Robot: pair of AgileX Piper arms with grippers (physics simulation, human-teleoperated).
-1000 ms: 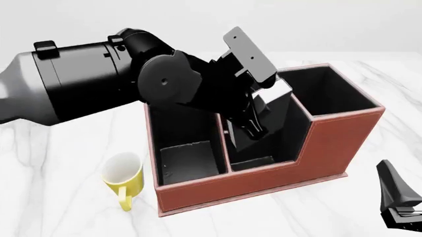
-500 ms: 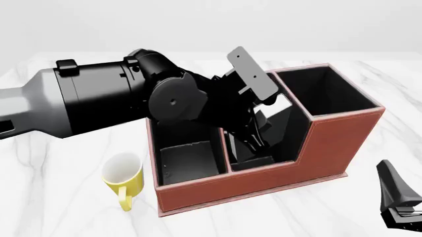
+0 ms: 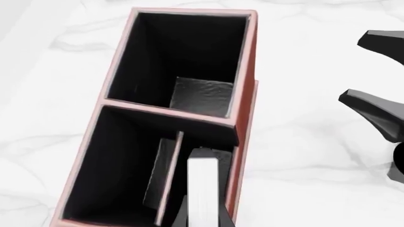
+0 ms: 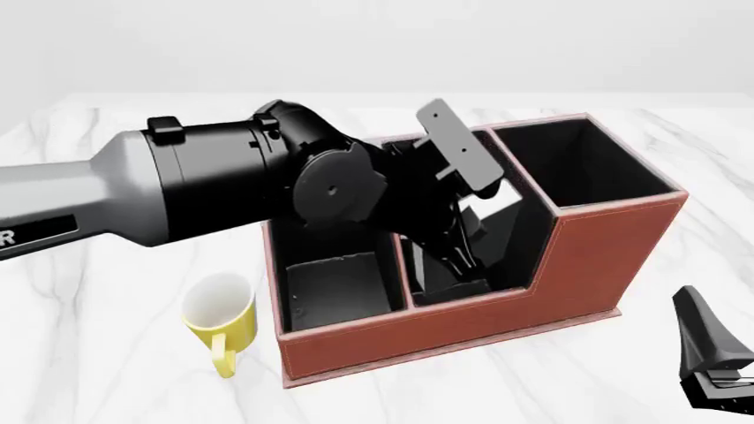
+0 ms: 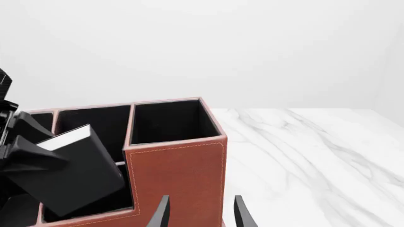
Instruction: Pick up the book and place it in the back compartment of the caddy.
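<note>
The reddish-brown caddy [image 4: 471, 331] stands mid-table, its tall end at the right. My left gripper [image 4: 460, 247] is shut on the book [image 4: 489, 205], black with white page edges, and holds it tilted inside the caddy. In the left wrist view the book [image 3: 203, 189] stands edge-up between a low divider and the low outer wall, in the narrow middle compartment [image 3: 209, 142]. From the right wrist view the book [image 5: 79, 168] leans beside the tall end pocket. My right gripper [image 4: 712, 362] is open and holds nothing, near the table's front right, apart from the caddy [image 5: 180, 170].
A yellow mug [image 4: 224, 322] stands upright just left of the caddy's front corner. The left arm's thick black body spans the caddy's left half. The tall end pocket [image 4: 584, 163] holds nothing. Marble table surrounds the caddy.
The left arm has pushed further right and lower, so the book has sunk deeper into the caddy. The right gripper and the mug have not moved.
</note>
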